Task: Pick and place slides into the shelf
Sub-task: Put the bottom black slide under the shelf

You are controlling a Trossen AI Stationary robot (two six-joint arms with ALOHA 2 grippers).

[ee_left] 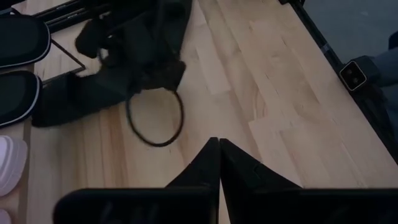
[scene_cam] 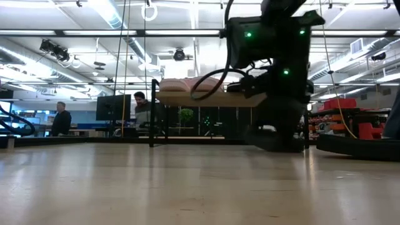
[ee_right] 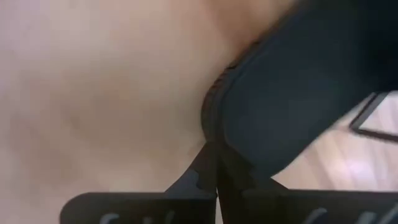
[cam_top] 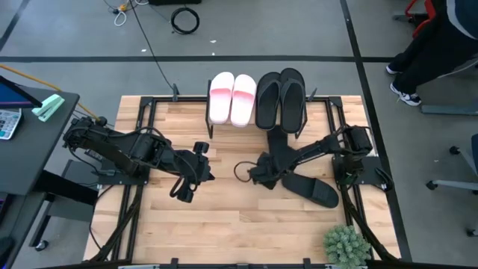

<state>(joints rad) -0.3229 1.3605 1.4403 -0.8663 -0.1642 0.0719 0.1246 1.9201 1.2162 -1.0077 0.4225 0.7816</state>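
Observation:
Two pink-and-white slides [cam_top: 231, 97] and two black flip-flops lie on the top board of the shelf [cam_top: 209, 123] at the table's far side. One black slide lies flat on the table at the right. My right gripper [cam_top: 258, 173] is at the table's middle, shut on the other black slide, which reaches from it toward the shelf. It also shows in the left wrist view [ee_left: 71, 102]. My left gripper [cam_top: 203, 169] is shut and empty, left of the middle. My right gripper pinches the black slide's sole at its rounded edge [ee_right: 211, 121] between its two fingers [ee_right: 199, 171]. The sole stretches away from the fingers toward the shelf. Whether it is clear of the table I cannot tell.
A black cable loop [cam_top: 243, 170] hangs by my right gripper. A small green plant [cam_top: 345, 245] stands at the table's near right corner. Black frame rails [cam_top: 142, 149] run along both sides. A person's legs [cam_top: 433, 45] show beyond the far right corner.

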